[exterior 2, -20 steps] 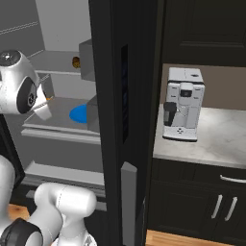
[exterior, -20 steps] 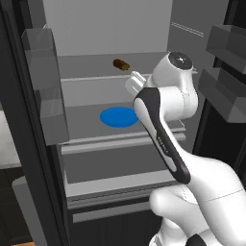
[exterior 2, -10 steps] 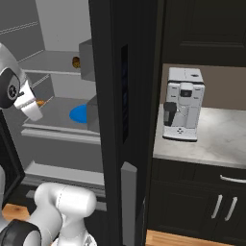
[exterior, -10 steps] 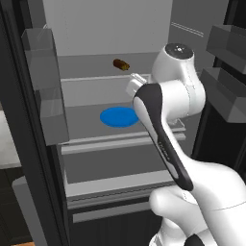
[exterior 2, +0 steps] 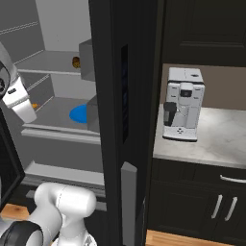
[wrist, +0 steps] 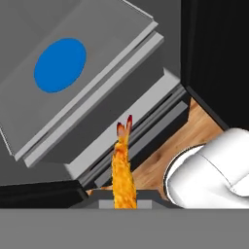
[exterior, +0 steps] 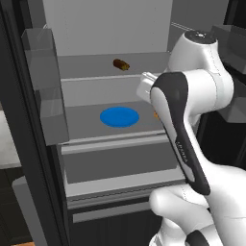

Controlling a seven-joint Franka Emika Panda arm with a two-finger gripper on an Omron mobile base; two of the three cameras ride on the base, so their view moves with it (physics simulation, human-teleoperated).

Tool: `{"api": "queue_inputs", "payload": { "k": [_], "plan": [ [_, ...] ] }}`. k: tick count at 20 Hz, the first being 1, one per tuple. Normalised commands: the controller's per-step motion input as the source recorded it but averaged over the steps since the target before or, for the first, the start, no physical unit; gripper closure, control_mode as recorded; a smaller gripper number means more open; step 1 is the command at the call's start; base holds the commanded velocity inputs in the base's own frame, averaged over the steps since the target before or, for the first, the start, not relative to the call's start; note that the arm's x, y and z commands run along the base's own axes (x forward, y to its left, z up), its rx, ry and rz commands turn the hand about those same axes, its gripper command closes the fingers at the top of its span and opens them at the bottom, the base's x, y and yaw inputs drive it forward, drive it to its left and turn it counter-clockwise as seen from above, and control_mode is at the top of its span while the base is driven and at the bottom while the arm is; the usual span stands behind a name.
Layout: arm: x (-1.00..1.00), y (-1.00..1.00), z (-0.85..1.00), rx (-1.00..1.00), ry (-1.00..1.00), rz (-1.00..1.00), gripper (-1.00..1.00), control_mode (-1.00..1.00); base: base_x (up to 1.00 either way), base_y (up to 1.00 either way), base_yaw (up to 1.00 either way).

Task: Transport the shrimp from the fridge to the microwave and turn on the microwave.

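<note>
Glossy white arm (exterior: 202, 91) segments (dark band, rounded joints)

You saw matt grey plastic-looking fridge (exterior: 115, 139) shelves, translucent door bins (exterior: 45, 81), a flat matt blue plate (exterior: 119, 116), a rough, crumbed-looking orange shrimp (wrist: 123, 177), a wood-look floor (wrist: 194, 133) and a pale marbled counter (exterior 2: 211, 139).

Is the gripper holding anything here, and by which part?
Yes: the gripper holds the shrimp, pinched at its body end, with the tail pointing away from the hand.
</note>
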Motion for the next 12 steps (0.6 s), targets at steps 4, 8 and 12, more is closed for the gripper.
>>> {"api": "queue_inputs", "payload": {
  "k": [4, 8, 12],
  "plan": [
    [-0.59, -0.25, 0.12, 0.0, 0.0, 0.07, 1.0, -1.0, 0.0, 0.0, 0.0],
    [-0.48, -0.18, 0.13, 0.0, -0.02, 0.06, 1.0, -1.0, 0.0, 0.0, 0.0],
    [-0.41, -0.14, 0.19, 0.0, -0.1, 0.06, 1.0, -1.0, 0.0, 0.0, 0.0]
  ]
}}
